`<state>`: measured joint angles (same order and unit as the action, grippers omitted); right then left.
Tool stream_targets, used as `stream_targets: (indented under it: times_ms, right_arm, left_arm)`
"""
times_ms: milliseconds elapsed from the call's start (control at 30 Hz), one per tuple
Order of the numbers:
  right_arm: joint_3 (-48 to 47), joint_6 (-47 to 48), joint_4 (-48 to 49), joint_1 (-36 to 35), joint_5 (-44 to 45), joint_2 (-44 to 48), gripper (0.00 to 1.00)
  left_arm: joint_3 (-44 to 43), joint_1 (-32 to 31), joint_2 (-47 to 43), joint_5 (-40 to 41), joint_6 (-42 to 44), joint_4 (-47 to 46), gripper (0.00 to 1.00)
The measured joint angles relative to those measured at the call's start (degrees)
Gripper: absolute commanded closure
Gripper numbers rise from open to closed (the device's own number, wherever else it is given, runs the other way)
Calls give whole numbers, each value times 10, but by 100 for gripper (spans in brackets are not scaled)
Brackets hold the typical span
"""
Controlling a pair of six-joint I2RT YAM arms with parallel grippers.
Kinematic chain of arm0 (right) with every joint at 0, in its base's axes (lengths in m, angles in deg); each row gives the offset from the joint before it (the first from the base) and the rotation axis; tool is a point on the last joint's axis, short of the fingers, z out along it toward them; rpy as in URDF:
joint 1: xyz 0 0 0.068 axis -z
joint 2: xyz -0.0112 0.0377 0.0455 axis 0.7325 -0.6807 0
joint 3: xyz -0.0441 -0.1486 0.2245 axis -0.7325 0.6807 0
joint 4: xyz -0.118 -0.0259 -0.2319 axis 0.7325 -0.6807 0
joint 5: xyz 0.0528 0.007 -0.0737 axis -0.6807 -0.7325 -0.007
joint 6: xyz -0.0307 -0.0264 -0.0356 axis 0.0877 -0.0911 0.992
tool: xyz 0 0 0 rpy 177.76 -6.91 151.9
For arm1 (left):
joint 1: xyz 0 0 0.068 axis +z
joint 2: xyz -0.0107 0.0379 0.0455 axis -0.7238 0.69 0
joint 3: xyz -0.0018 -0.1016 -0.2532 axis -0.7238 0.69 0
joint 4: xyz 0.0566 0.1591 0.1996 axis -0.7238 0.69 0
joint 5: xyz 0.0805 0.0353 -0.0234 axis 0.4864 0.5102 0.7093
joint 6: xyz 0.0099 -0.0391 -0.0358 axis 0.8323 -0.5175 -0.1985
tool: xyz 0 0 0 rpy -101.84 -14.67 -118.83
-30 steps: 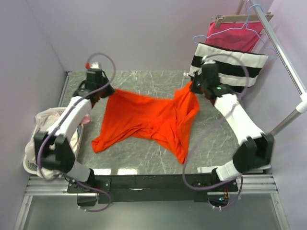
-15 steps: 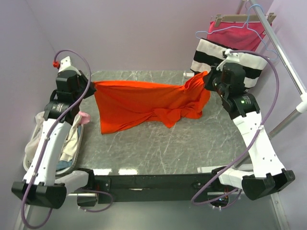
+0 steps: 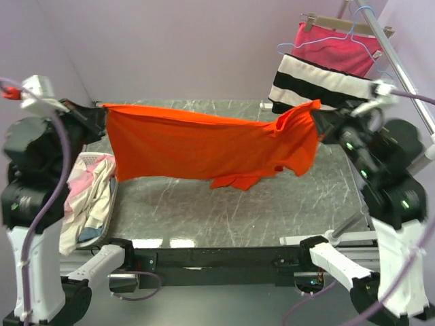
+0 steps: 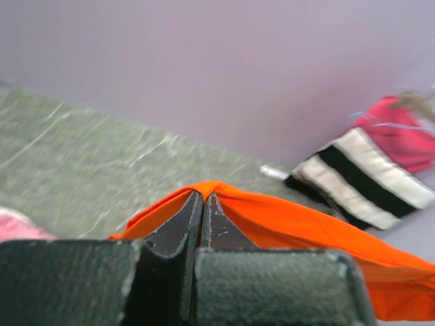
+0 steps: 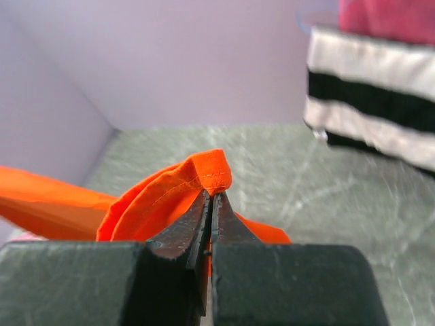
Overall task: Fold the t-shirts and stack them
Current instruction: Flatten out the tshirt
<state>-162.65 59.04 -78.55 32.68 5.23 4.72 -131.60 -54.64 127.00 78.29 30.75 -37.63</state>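
The orange-red t-shirt [image 3: 204, 146] hangs stretched in the air above the marble table [image 3: 204, 204], held at both upper corners. My left gripper [image 3: 102, 112] is shut on its left corner; the cloth [image 4: 285, 224] wraps over the closed jaw tips in the left wrist view. My right gripper [image 3: 318, 112] is shut on the right corner; a hemmed fold [image 5: 204, 173] sticks out of the closed jaws in the right wrist view. The shirt's lower edge dangles just above the table. Cream-white and pale pink shirts [image 3: 88, 193] lie in a heap at the left.
A pink cloth with black and white stripes [image 3: 323, 78] hangs on a hanger from a metal rail [image 3: 397, 61] at the back right, close behind my right gripper. Purple walls enclose the table at the back and sides.
Both arms have risen and spread apart, lifting the orange-red shirt off the table and pulling it taut between them.
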Motion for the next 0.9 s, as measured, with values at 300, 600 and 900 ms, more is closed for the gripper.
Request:
stream_targets:
  times_ms: [300,600,900]
  right_arm:
    - [-144,3,-38,0,-65,70,99]
    - [-154,-6,-21,0,-54,37,99]
    - [-21,-12,68,0,-10,-171,100]
  left_arm:
    - [-174,0,-36,-62,-5,85,96]
    - [-150,0,-54,-73,-25,86,99]
    - [205,0,-40,-12,-38,-36,99]
